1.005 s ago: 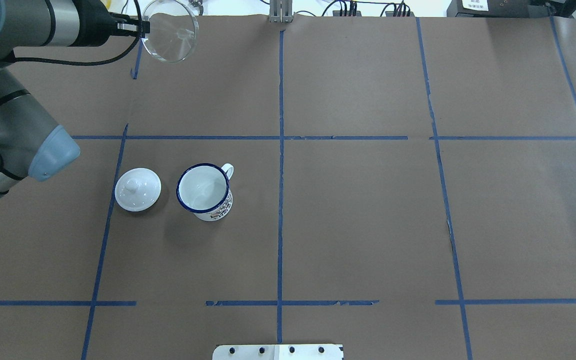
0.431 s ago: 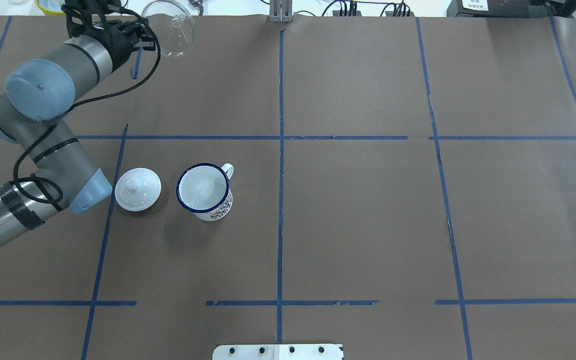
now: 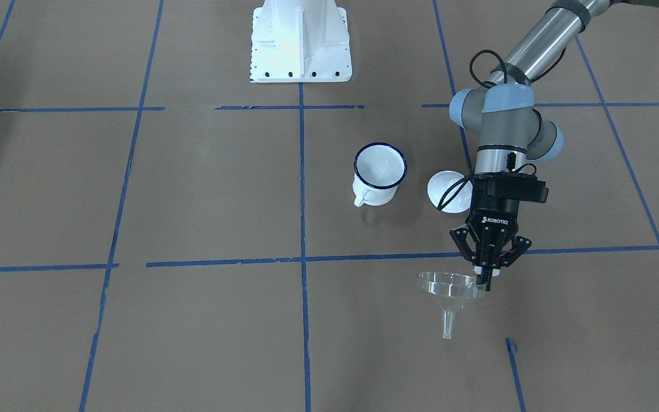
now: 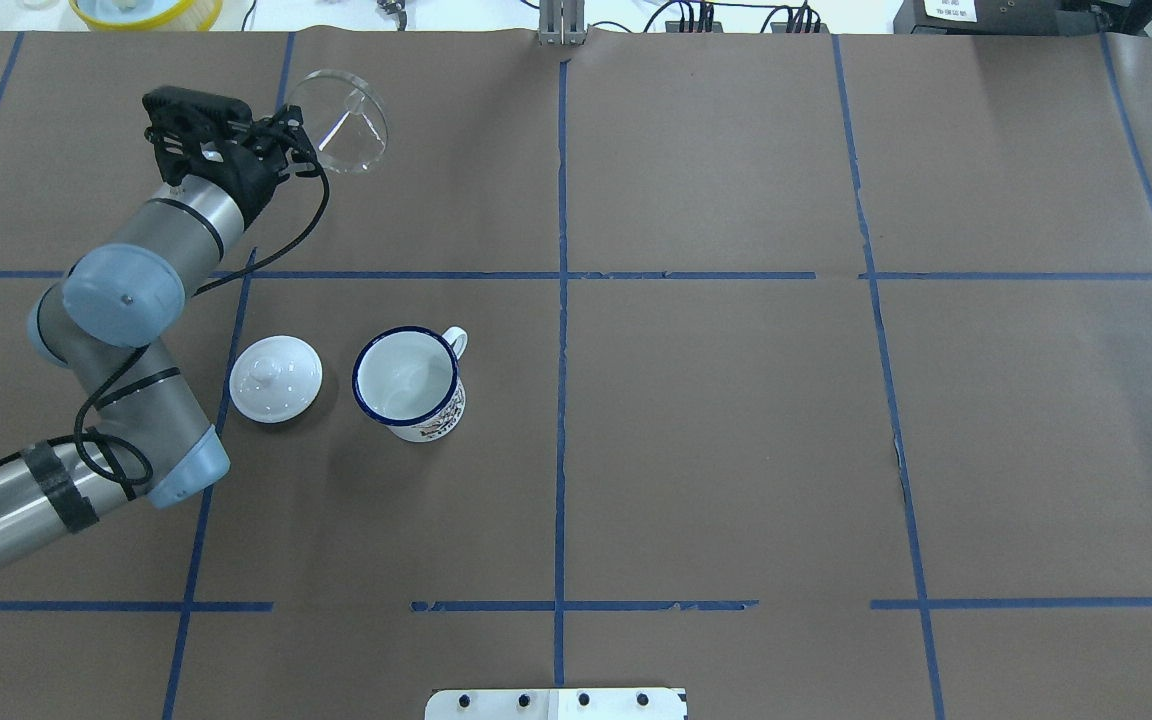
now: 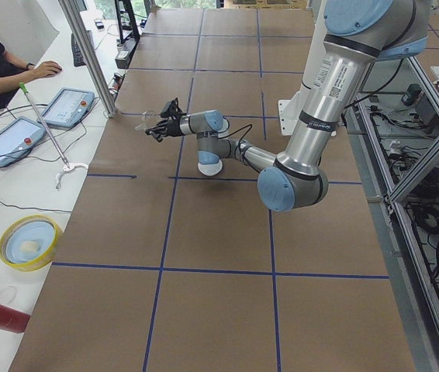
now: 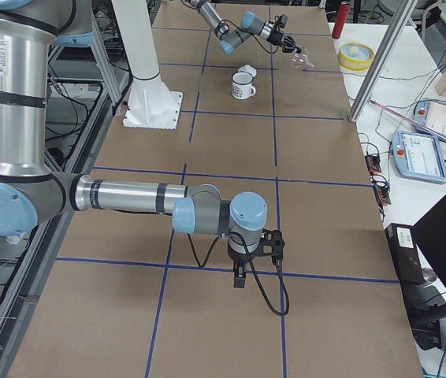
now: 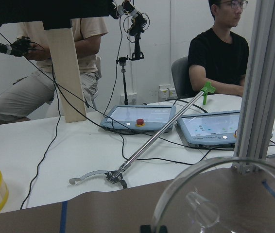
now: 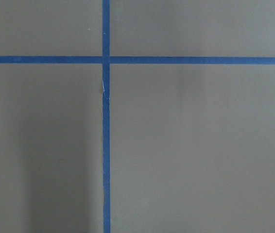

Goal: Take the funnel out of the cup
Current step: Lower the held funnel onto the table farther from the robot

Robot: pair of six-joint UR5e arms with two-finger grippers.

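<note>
The clear funnel (image 3: pixel 447 286) hangs spout down over the brown paper, well away from the cup, near the table's far edge (image 4: pixel 338 122). My left gripper (image 3: pixel 487 280) is shut on the funnel's rim, and it shows in the overhead view (image 4: pixel 288 125) too. The funnel's bowl fills the bottom right of the left wrist view (image 7: pixel 225 199). The white cup (image 4: pixel 408 385) with the dark blue rim stands upright and empty (image 3: pixel 380 171). My right gripper (image 6: pixel 239 282) shows only in the exterior right view, pointing down at the paper; it is open.
A white knobbed lid (image 4: pixel 275 378) lies just left of the cup. A yellow bowl (image 4: pixel 146 10) sits beyond the far edge. Operators, tablets (image 7: pixel 137 116) and an aluminium post (image 7: pixel 264 82) are past that edge. The white robot base (image 3: pixel 300 43) stands at the near side.
My left arm has swung back and down, bringing the funnel from the far edge a little nearer to the robot. The cup and lid have not moved.
</note>
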